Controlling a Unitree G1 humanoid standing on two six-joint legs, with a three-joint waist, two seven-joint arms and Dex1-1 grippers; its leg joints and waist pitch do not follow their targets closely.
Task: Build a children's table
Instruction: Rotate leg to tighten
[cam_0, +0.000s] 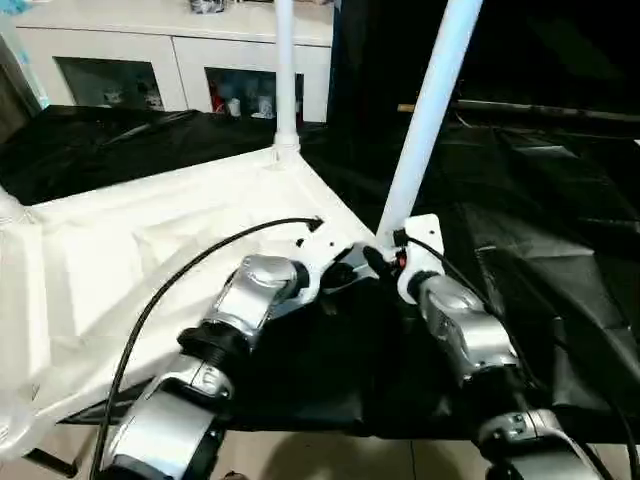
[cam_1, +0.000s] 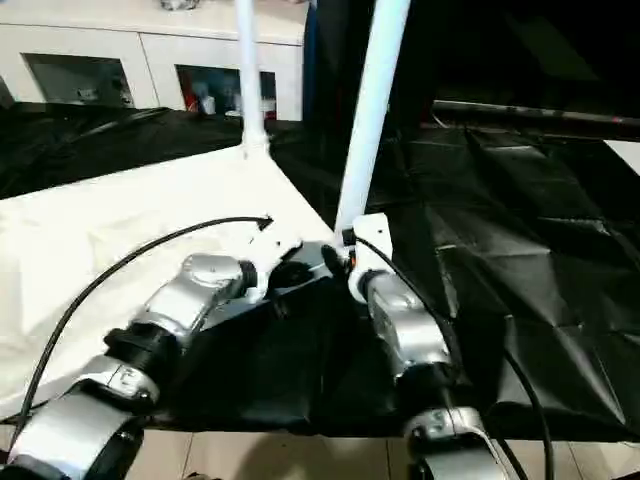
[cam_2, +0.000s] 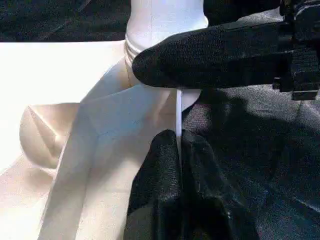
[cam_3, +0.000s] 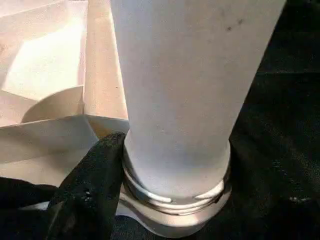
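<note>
Black cloth covers the tabletop (cam_0: 560, 250), and on it our children's table top (cam_0: 150, 260) lies upside down. One leg (cam_0: 285, 70) already stands in the far corner socket. We work on a second leg (cam_0: 430, 110) at the near corner socket (cam_3: 175, 210), where threads still show, so it seems not fully seated. Our right claw (cam_0: 385, 250) is clamped around its base; our left claw (cam_2: 179, 165) pinches the rim, fingers together. Another corner lies at the left edge of what we can see.

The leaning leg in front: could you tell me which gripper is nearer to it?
Right: right gripper touches the leg's base; left gripper pinches the tabletop rim alongside.
</note>
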